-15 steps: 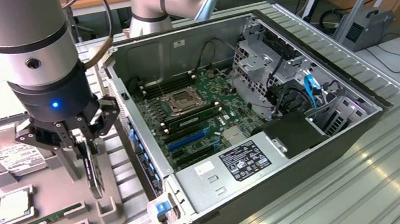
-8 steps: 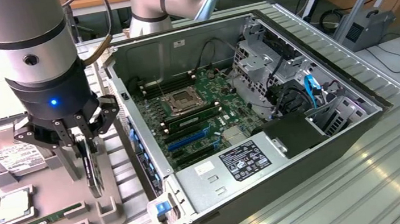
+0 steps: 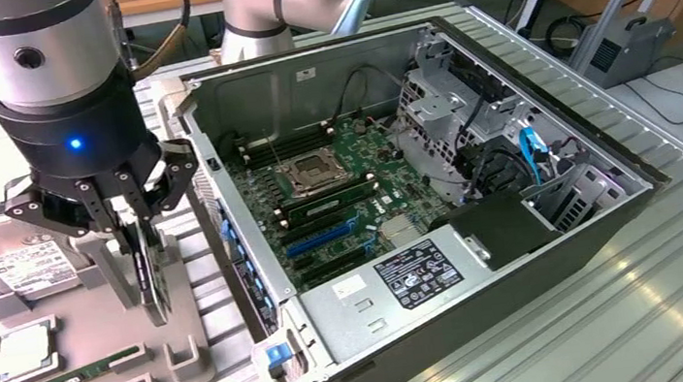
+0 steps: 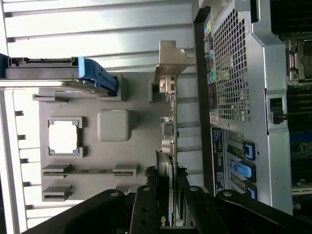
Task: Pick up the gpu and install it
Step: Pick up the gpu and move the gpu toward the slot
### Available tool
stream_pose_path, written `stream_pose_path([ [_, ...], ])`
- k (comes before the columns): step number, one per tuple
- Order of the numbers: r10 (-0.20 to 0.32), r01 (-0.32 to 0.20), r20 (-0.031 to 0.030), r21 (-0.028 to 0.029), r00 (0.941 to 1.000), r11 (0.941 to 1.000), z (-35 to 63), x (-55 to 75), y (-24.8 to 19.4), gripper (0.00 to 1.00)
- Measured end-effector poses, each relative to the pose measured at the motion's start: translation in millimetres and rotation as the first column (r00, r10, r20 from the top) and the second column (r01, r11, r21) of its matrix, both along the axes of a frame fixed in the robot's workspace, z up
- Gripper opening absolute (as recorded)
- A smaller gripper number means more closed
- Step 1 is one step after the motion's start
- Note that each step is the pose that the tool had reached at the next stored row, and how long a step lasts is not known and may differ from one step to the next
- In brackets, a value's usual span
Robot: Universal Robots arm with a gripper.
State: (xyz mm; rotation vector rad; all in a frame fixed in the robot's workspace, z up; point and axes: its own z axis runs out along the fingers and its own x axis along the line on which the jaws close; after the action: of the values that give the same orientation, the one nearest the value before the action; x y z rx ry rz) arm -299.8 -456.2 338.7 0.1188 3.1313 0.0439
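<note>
Holding the gpu [image 3: 150, 278] by its top edge in the gripper [image 3: 135, 226], fingers clamped on it, upright at the tray's [image 3: 91, 378] edge beside the computer case [image 3: 488, 315]. Grasped, seemingly; unclear whether lifted yet. Not yet seated inside.

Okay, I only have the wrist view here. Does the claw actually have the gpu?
Observer: Yes, the claw is shut on the top edge of the gpu, which stands on edge.
Operator: Is the case open?
Observer: Yes, the case has its side off, and the motherboard faces up.
Operator: Any free slot?
Observer: The blue slots look empty.
</note>
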Motion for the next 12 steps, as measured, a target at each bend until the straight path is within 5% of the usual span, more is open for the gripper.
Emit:
stream_pose_path([
  [3,0.000,0.000,0.0000,0.0000,1.0000,1.0000,12.4,0.0,0.0,0.26],
  [7,0.000,0.000,0.0001,0.0001,1.0000,1.0000,41.3,0.0,0.0,0.26],
  [12,0.000,0.000,0.0000,0.0000,1.0000,1.0000,45.8,0.0,0.0,0.26],
])
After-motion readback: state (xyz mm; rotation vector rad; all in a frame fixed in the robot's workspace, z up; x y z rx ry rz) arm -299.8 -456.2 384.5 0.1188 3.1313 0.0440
